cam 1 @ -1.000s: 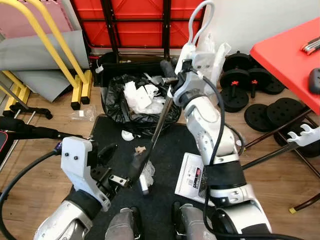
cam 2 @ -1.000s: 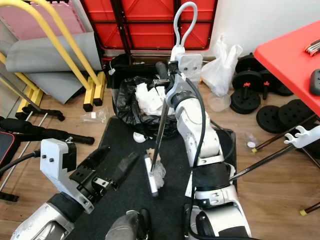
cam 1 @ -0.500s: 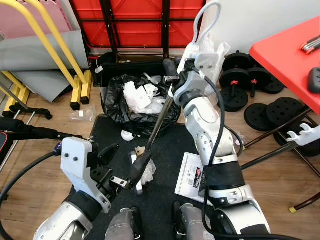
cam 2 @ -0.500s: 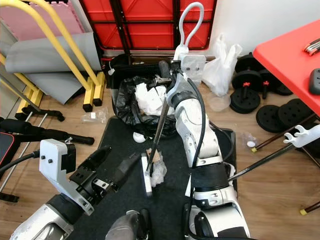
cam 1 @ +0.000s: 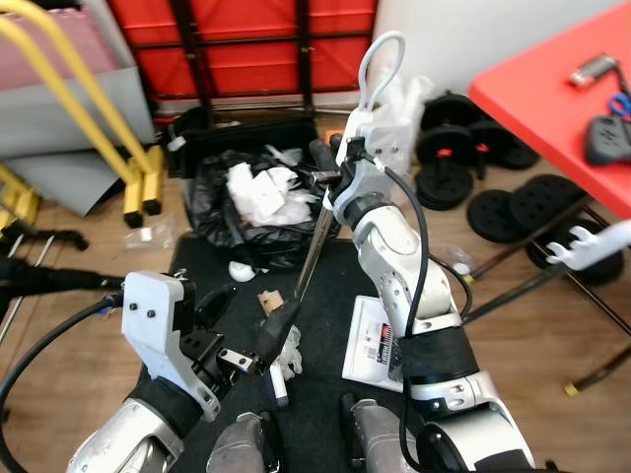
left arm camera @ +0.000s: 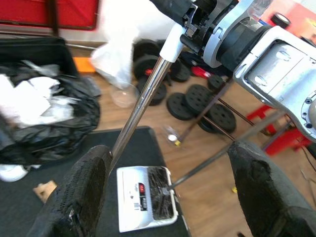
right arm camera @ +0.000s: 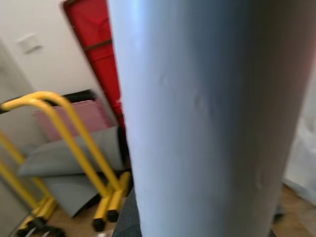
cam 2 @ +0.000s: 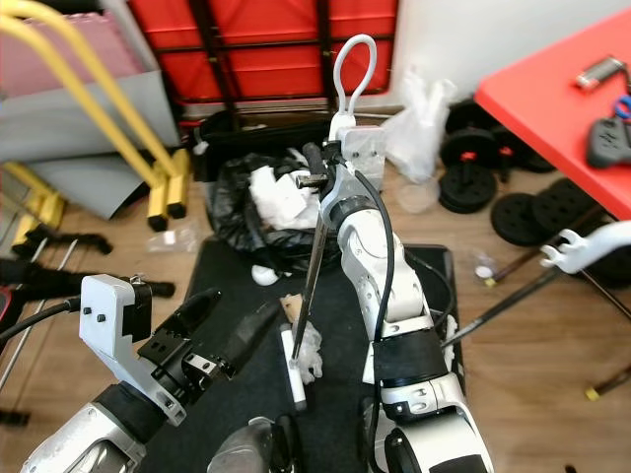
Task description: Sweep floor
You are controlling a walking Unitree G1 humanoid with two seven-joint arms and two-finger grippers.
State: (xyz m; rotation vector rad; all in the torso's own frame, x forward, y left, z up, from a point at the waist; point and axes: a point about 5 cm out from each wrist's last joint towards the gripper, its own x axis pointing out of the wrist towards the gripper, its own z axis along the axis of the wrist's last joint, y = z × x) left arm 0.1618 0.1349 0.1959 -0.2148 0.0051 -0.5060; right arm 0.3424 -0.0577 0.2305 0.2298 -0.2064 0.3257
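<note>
Head stereo pair: looks steeply down from above onto the black mat (cam 1: pixel 237 286) and, farther off, the trash bag (cam 2: pixel 258 212). Left wrist camera: low, facing right toward the weight plates (left arm camera: pixel 197 101), shared with the head views. Right wrist camera: pressed against the broom handle (right arm camera: pixel 207 118).

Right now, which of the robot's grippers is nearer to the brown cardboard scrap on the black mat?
Left. The left gripper hangs open just beside the cardboard scrap. The right gripper grips the top of the broom handle, farther off by the rubbish bag.
</note>
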